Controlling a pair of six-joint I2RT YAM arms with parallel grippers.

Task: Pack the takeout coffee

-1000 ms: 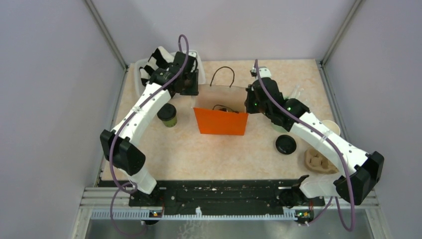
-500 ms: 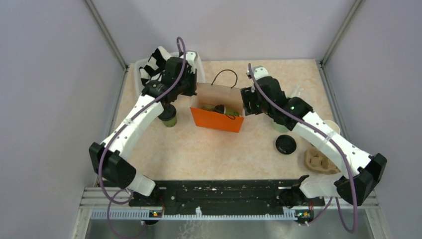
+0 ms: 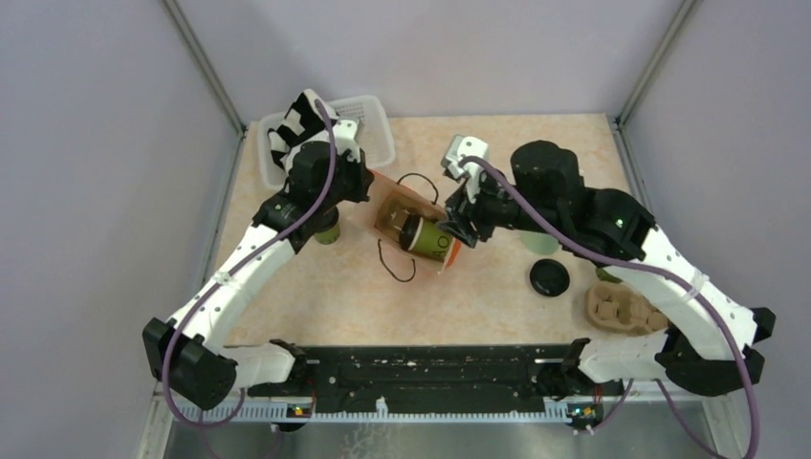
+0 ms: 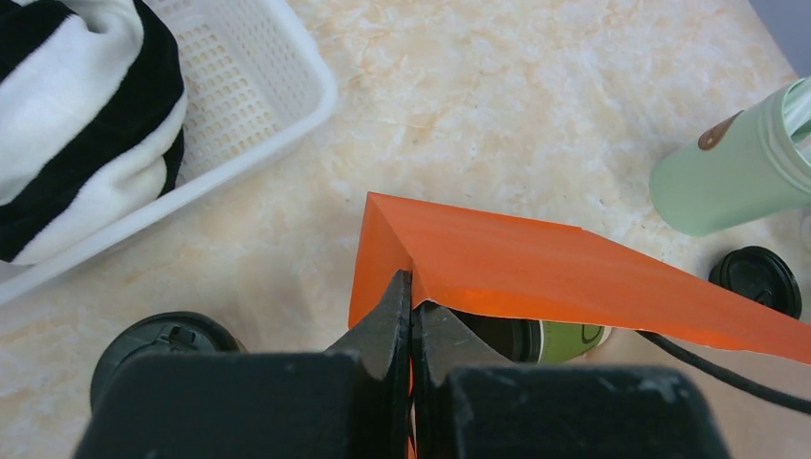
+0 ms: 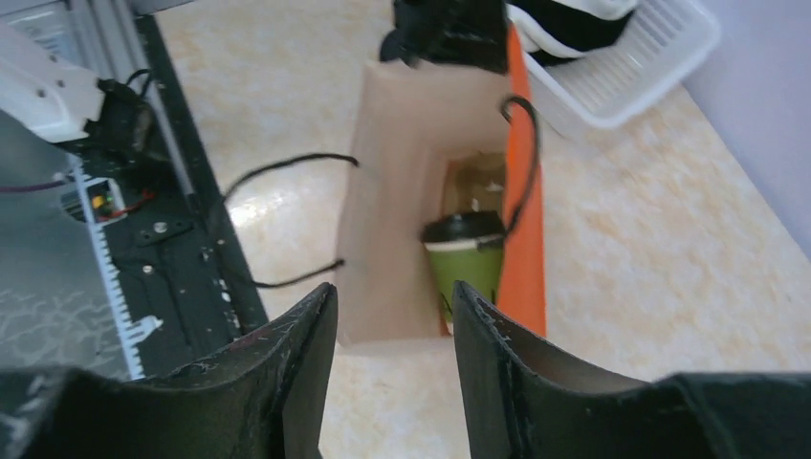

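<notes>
The orange paper bag (image 3: 397, 215) stands upright near the middle of the tabletop (image 3: 478, 306); its brown inside shows and its open mouth faces up; the left fingers (image 4: 387, 320) are shut tight, pinching the bag's orange edge; the right fingers (image 5: 296, 354) stand apart with nothing between them, just by the bag's mouth

One dark green coffee cup (image 5: 466, 253) lies on its side inside the bag, black lid on, lid toward the left arm; the other coffee cup (image 3: 328, 231) stands on the tabletop just beside the bag on the left, lid on, partly hidden under the left arm

One black cord handle (image 3: 392, 263) sticks out above the tabletop on the near side of the bag; between the bag and the near edge the tabletop is bare, with room to move

A white basket (image 4: 287, 105) sits in the far left corner, close to the tabletop's edge, with a black and white striped cloth (image 4: 86, 115) in it

The right side is crowded; a pale mint tumbler (image 4: 736, 177) is to the right of the bag; a loose black lid (image 3: 549, 277) lies flat near it; a brown pulp cup carrier (image 3: 617, 311) sits by the right edge, partly under the right arm
</notes>
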